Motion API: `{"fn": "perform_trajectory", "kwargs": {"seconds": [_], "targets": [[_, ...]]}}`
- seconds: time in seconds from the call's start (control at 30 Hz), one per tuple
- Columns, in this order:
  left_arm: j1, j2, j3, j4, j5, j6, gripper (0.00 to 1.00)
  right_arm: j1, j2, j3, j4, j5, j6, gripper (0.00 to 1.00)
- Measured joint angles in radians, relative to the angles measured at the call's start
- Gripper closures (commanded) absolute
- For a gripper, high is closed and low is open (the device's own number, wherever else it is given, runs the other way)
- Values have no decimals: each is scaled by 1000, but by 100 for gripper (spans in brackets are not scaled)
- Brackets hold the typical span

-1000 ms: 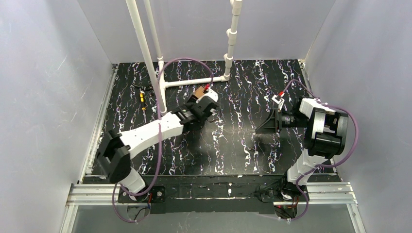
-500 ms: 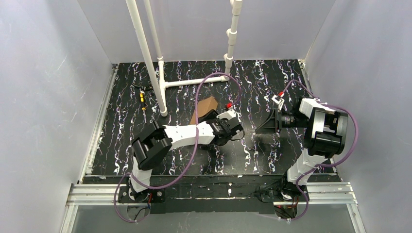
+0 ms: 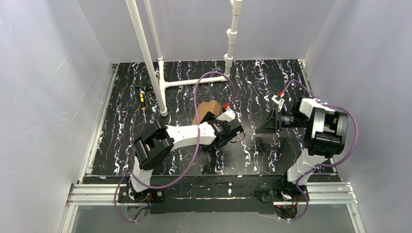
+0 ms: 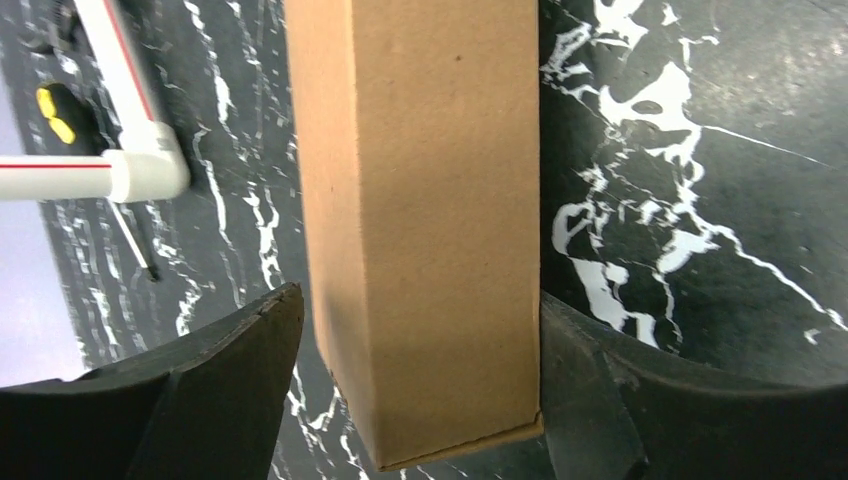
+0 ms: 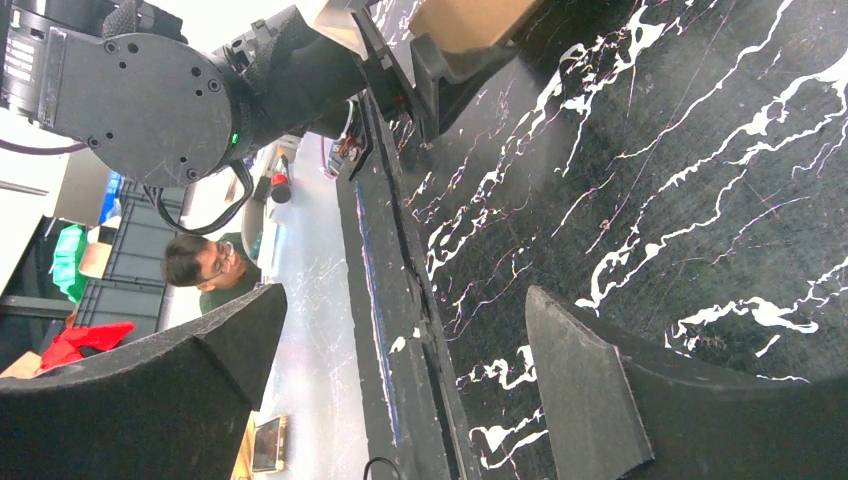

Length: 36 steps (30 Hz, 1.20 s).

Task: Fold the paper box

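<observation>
The right gripper [image 5: 405, 292] hangs nearest, its two matte black, wedge-shaped jaws spread wide with only the counter [image 5: 640, 180] between them. The counter is a glossy black slab veined with thin white streaks. The left gripper [image 4: 420, 295] straddles the single paper box [image 4: 420, 150] at mid-counter. The box is a smooth, plain brown cardboard carton, long and rectangular with crisp folded edges. The left jaws are released: one rests against a side of the box, and the other stands a sliver apart. Farther back, three round white plastic pipes [image 3: 145, 53] rise, jointed by fittings. Two small yellow bits [image 3: 141, 97] lie just beside them.
</observation>
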Motion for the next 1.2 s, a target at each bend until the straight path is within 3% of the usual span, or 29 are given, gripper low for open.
{"fn": "perform_trajectory", "kwargs": {"seconds": [0.27,0.37,0.6,0.8,0.9,1.1,1.2], "targets": [[0,-13,21,-41,169,-57,2,0,0,0,0,0,0,2],[0,-65,6,-24,270,-40,2,0,0,0,0,0,-1,2],[29,-430,-158,115,583,31,2,3,-1,8,-1,10,-3,2],[244,-690,-385,267,837,-18,2,30,-4,130,-4,63,19,2],[365,-761,-503,303,927,-59,13,64,-36,221,95,140,162,2],[488,-780,-590,358,1015,-139,64,347,-272,174,601,599,547,2],[562,-745,-604,388,1035,-175,71,403,-350,89,806,664,665,2]]}}
